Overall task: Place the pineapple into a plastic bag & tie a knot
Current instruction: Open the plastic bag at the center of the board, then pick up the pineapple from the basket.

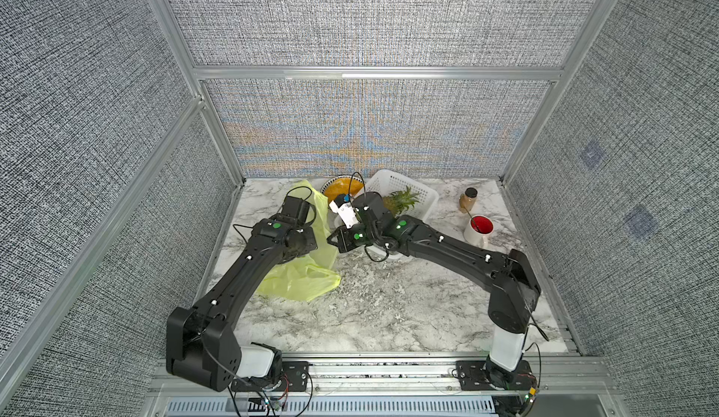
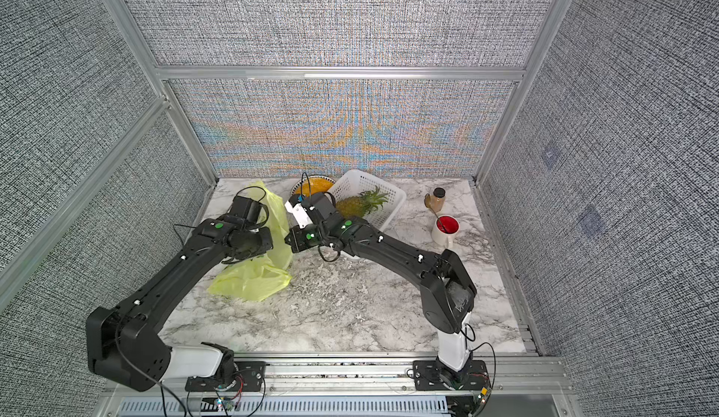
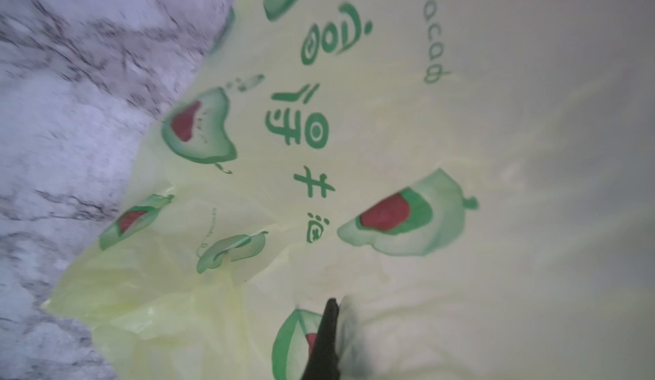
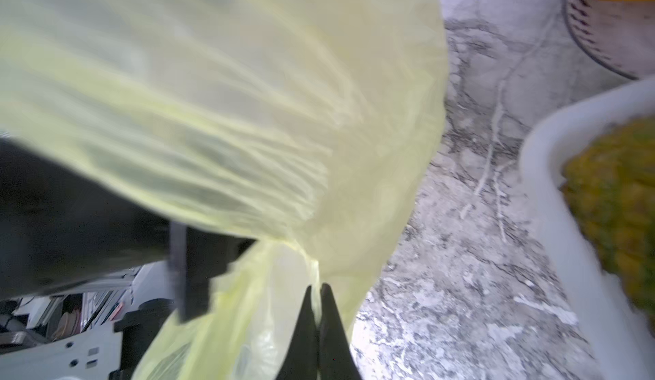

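On the white, grey-veined marble-patterned desk (image 1: 389, 318), closed in on three sides by grey woven fabric panels (image 1: 369, 18) set in aluminium framing, the plastic bag (image 1: 299, 279) occupies the left half. Its near end lies crumpled on the surface and its far part is drawn upward between the two arms. The pineapple (image 1: 400, 201) lies in a white perforated basket (image 1: 393, 181) at the far middle, apart from the bag. A bowl (image 1: 342, 190) of orange contents sits just left of the basket. On the far right stand a dark-lidded jar (image 1: 468, 199) and a white mug (image 1: 479, 234) with a red inside and a spoon in it. In the left wrist view the bag carries green lettering reading "avocad" (image 3: 434, 41), a row of green Chinese characters (image 3: 304, 126) too blurred to read surely, and avocado drawings with red-brown stones. The jar's label cannot be read. The left fingers (image 3: 328, 328) are clenched on the bag's film, only one showing dark. The right fingers (image 4: 304, 325) are pinched together on a bunched yellow-green strip of the bag.
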